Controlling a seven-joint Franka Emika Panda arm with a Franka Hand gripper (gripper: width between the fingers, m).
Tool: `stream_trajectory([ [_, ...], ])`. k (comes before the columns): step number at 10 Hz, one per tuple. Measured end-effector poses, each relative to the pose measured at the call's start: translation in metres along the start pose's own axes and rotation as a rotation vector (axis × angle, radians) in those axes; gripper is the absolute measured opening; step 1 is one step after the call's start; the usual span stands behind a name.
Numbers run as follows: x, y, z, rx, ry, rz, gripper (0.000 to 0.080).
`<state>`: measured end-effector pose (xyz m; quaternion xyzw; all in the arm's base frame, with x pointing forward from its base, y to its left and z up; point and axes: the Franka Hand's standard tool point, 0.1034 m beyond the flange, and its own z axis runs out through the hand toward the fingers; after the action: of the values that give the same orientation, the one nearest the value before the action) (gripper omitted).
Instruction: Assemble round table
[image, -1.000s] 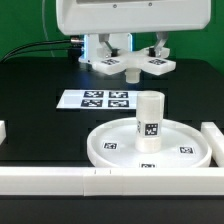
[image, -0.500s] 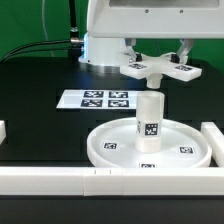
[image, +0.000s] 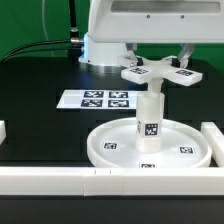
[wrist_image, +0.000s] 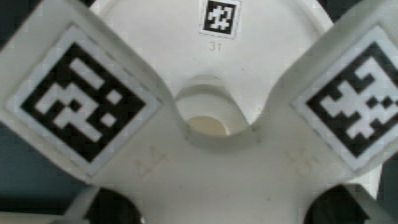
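Note:
The large rimmed disc lies on the black table near the front, and the short cylinder stands upright on its hub. Just above the cylinder's top hangs the cross-shaped piece, slightly toward the exterior view's right, with tags on its arms. My gripper is shut on it from above. In the wrist view the cross-shaped piece fills the picture, the cylinder's open top showing past it in the middle. My gripper clamps its middle between dark fingertips. The cylinder shows between the arms in that view.
The marker board lies flat behind the disc. Long white bars run along the front edge and stand at the exterior view's right and left. Black cables trail at the back left.
My gripper has carried the cross-shaped piece toward the exterior view's right, to just above the cylinder.

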<state>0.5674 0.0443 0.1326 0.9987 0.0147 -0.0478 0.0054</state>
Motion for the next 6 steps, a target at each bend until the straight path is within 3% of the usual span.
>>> stream_trajectory([
  [6, -0.0040, 0.0051, 0.0067, -0.002, 0.001, -0.002, 0.0445],
])
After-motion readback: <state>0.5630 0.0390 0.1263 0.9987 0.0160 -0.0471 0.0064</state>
